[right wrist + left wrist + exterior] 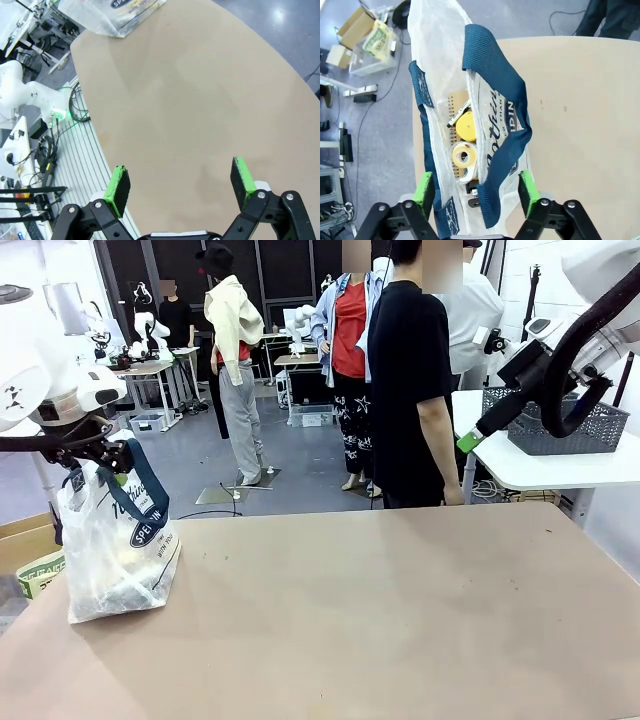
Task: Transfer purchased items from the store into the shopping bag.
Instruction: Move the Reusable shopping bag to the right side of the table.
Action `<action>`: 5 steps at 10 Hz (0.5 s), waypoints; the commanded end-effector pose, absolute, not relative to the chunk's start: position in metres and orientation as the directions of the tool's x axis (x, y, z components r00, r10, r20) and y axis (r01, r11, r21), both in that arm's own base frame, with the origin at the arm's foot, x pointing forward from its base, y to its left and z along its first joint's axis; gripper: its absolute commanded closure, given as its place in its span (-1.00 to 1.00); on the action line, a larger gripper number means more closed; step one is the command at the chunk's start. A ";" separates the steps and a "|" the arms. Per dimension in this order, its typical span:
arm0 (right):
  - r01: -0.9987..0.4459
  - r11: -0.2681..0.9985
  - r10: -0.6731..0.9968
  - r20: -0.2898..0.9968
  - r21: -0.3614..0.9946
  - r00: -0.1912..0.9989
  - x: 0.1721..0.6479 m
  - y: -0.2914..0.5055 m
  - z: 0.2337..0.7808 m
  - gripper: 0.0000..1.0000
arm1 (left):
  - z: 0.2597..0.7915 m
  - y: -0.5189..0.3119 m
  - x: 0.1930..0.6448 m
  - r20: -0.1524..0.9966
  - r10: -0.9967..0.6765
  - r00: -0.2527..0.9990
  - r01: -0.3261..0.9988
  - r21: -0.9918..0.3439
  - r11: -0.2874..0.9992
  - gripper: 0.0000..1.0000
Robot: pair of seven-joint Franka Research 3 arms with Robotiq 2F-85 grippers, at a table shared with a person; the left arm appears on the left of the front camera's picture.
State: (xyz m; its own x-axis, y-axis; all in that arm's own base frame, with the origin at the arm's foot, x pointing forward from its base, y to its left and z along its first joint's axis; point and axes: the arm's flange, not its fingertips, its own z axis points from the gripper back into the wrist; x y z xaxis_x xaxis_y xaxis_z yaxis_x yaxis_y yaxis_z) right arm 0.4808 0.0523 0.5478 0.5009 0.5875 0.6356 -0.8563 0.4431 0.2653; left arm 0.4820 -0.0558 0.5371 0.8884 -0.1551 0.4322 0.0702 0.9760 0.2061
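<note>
the bag (115, 555) stands at the left end of the tabletop (400, 620) with a notebook (455, 107) and yellow tape rolls (463, 154) inside, the left claw (476, 190) spread wide around its top, and the right claw (181, 182) hangs released high over bare tabletop.

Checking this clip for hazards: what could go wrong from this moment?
The shopping bag stands at the table corner by the edge, so a nudge from the left hand, open around its top, might tip it off. The navy handle loops between the fingers and could snag as the hand lifts.
</note>
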 end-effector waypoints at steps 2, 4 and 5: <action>-0.846 0.455 0.578 0.631 0.276 0.517 0.481 0.054 0.551 -1.00 | 0.559 -0.065 0.476 0.447 -0.170 0.878 0.068 0.235 0.970 -1.00; -0.846 0.455 0.578 0.631 0.276 0.517 0.481 0.054 0.551 -1.00 | 0.583 -0.079 0.470 0.474 -0.227 0.851 0.112 0.257 0.960 -1.00; -0.846 0.455 0.578 0.631 0.276 0.517 0.481 0.054 0.551 -1.00 | 0.590 -0.087 0.472 0.471 -0.276 0.838 0.165 0.263 0.951 -1.00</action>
State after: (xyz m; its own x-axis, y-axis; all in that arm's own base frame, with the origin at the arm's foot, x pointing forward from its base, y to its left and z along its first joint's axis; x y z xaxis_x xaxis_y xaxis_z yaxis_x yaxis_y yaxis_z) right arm 0.4808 0.0524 0.5479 0.5008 0.5876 0.6356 -0.8564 0.4430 0.2652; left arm 0.4704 -0.0838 0.5842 0.8452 -0.2241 0.4851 0.1170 0.9634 0.2412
